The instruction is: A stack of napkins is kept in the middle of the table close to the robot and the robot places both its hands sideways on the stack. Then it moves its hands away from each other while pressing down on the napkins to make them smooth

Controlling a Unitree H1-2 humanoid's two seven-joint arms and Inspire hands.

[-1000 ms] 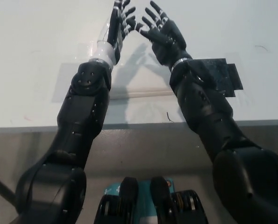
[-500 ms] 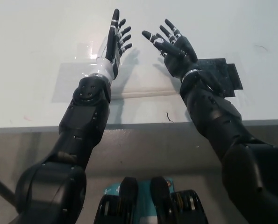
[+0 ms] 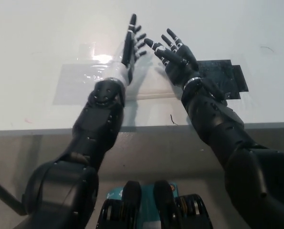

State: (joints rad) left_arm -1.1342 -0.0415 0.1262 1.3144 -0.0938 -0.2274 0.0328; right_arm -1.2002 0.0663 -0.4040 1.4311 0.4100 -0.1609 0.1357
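Observation:
A white napkin stack [image 3: 149, 88] lies flat on the white table, close to the near edge; its front edge shows as a faint line. My left hand [image 3: 132, 40] stands on its side over the stack's far left part, open with fingers straight and pointing away. My right hand [image 3: 173, 53] is just to its right over the stack's far right part, open with fingers spread and palm turned partly up. The fingertips of the two hands nearly meet. Neither hand presses on the napkins. Both forearms cover parts of the stack.
A clear glossy patch [image 3: 77, 83] lies on the table to the left of the stack. A black patch [image 3: 225, 78] lies to the right, partly under my right wrist. The table's near edge [image 3: 36, 128] runs across the picture.
Both hands came nearer to me and lower over the stack. Half a second ago they stood apart; the left hand has since swung right, closing the gap to the right hand.

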